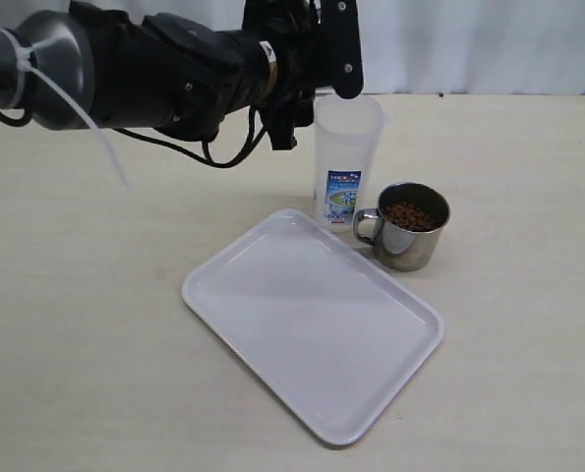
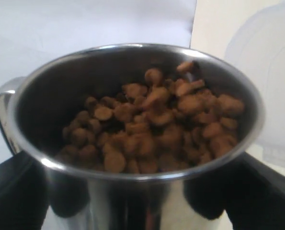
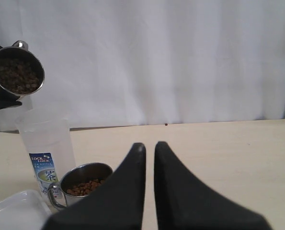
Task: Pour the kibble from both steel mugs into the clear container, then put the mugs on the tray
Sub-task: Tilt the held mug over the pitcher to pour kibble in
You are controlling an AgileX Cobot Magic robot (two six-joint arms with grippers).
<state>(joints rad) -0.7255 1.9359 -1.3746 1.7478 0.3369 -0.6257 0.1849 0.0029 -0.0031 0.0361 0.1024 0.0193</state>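
- Exterior view: we see the left gripper (image 1: 317,54) up high, its fingers just above the rim of the clear container (image 1: 346,162). What they carry is hidden here by the gripper's own bulk. Lower than the fingers, a standing mug (image 1: 406,234) sits upright on the table (image 1: 86,324) just beside the container, with kibble (image 1: 411,215) in it. The tray (image 1: 312,324) lies flat just beside both
- Left wrist view: the fingers (image 2: 17,191) stand wide apart and are clamped on either side of the held mug (image 2: 132,201), which sits between them piled with kibble (image 2: 156,124). Beyond the fingers we make out the container (image 2: 271,72), blurred
- Right wrist view: the right gripper (image 3: 149,146) has its fingers drawn together, gripping nothing. Well ahead of the fingertips are the standing mug (image 3: 82,184), the container (image 3: 46,143) just beside it and a corner of the tray (image 3: 13,211). Above the container's rim hangs the held mug (image 3: 17,69), tipped so that we look into its mouth, kibble inside
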